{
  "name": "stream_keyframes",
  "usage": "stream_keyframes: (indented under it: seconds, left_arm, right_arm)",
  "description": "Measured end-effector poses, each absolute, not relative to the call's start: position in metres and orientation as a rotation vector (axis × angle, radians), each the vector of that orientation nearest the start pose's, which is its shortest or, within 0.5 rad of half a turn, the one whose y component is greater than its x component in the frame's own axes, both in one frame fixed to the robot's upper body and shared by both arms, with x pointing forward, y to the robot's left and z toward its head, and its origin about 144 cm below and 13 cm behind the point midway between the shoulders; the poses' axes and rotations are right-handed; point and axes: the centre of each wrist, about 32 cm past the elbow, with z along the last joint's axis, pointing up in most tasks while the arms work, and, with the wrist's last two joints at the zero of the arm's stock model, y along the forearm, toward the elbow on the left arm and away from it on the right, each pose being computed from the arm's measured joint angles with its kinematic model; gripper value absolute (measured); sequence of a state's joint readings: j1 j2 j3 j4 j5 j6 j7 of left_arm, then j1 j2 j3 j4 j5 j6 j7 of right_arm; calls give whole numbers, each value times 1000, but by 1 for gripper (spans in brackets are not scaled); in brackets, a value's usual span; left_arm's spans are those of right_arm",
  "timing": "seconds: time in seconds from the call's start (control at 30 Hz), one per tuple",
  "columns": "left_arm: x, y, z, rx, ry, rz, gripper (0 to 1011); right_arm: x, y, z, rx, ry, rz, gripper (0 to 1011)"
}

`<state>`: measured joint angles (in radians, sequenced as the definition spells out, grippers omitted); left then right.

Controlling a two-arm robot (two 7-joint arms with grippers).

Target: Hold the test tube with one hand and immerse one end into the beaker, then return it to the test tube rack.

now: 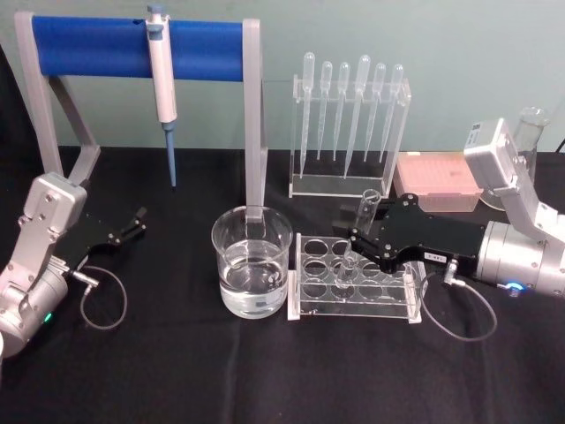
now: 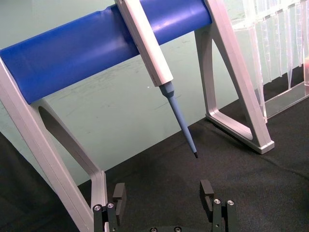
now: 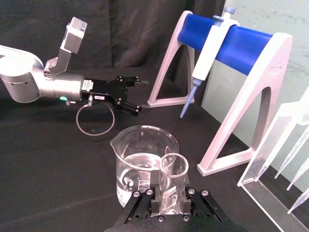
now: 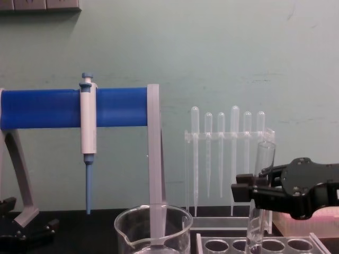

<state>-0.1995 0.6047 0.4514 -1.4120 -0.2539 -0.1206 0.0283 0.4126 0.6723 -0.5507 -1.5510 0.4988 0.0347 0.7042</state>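
The test tube (image 1: 365, 208) is a clear glass tube that leans to the right, with its lower end in a hole of the clear rack (image 1: 353, 302). My right gripper (image 1: 355, 232) reaches in from the right and is shut on the test tube about halfway up. In the right wrist view the test tube (image 3: 173, 170) sits between the black fingers (image 3: 154, 187). The beaker (image 1: 252, 261), part full of clear liquid, stands just left of the rack. In the chest view the test tube (image 4: 263, 159) rises above the right gripper (image 4: 253, 189) and the beaker (image 4: 153, 228). My left gripper (image 1: 131, 225) rests open at the far left.
A blue-barred stand (image 1: 132, 46) holds a hanging pipettor (image 1: 162, 88) behind the beaker. A clear holder with several plastic pipettes (image 1: 349, 124) stands behind the rack. A pink tip box (image 1: 437, 181) and a glass flask (image 1: 532, 132) are at the back right. Cable loops lie by both wrists.
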Motion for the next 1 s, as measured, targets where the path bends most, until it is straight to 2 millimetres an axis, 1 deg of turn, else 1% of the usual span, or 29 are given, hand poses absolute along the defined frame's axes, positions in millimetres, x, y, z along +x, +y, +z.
stream_keyframes:
  seconds: [0.27,0.77,0.83,0.93,1.0]
  left_arm:
    - [489,310,1140,304,-285,1248,1000]
    - [489,310,1140,304,-285,1248,1000]
    - [489,310,1140,304,-285,1248,1000]
    - [489,310,1140,304,-285,1248,1000]
    - [489,310,1140,304,-285,1248,1000]
  right_arm:
    - [526,-281,1230,-239,-159,-470,222]
    - [526,-281,1230,-238,-159,-471,223]
    - [526,-281,1231,-237,-159,-471,242]
    - [526,-281,1231,-237,-159,-471,329]
    - [526,-281,1231,-237,-159,-471,369]
